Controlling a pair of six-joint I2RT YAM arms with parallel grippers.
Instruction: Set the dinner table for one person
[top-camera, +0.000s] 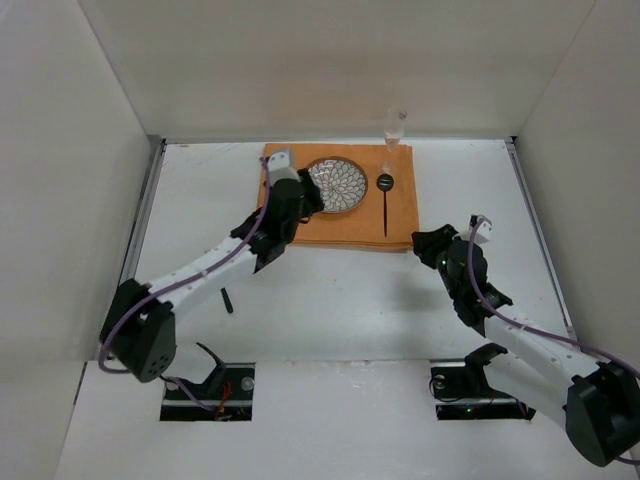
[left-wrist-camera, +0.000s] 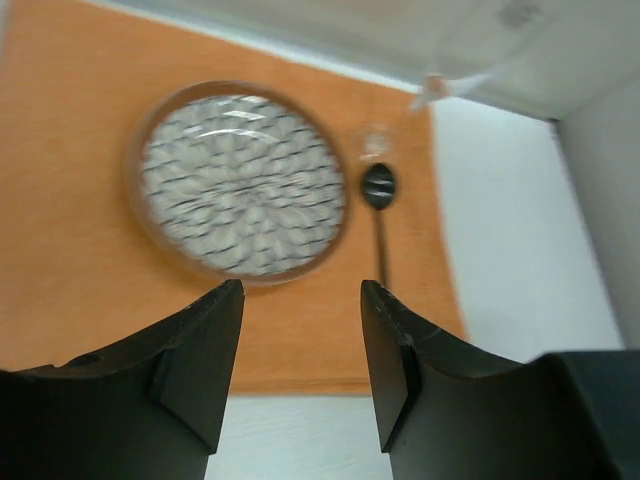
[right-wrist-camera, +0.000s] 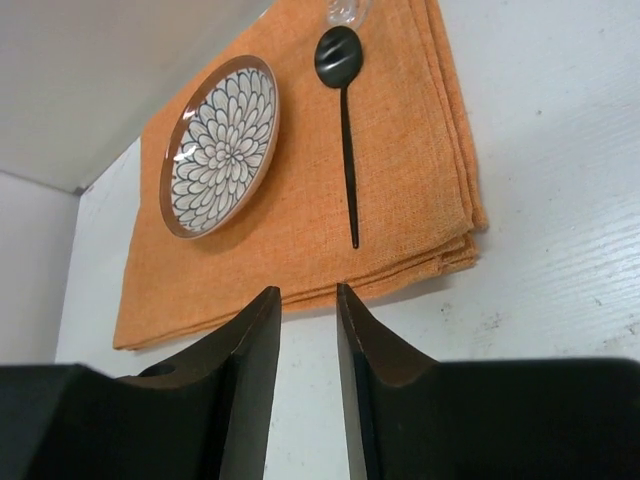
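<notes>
White walls close in three sides of the table (top-camera: 330, 300), a broad matte white top that fills the floor of the enclosure, with thin metal rails along its left and right edges and both arm bases at its near edge. At the far middle of it lies a folded orange mat (top-camera: 340, 228). A round plate (top-camera: 336, 185) with a petal pattern sits on the mat, and a black spoon (top-camera: 386, 205) lies just beside it on the right, bowl away from the arms and handle pointing back toward them. A clear glass (top-camera: 394, 128) stands at the mat's far edge, just beyond the spoon's bowl. The left tool (left-wrist-camera: 300, 295) hovers over the near left part of the mat, facing the plate, its fingers spread wide with nothing between them. The right tool (right-wrist-camera: 308, 295) hangs over bare table off the mat's near right corner, its fingers parted by only a narrow gap and gripping nothing. A small dark object (top-camera: 227, 300), too small to identify, lies on the table beside the left arm.
</notes>
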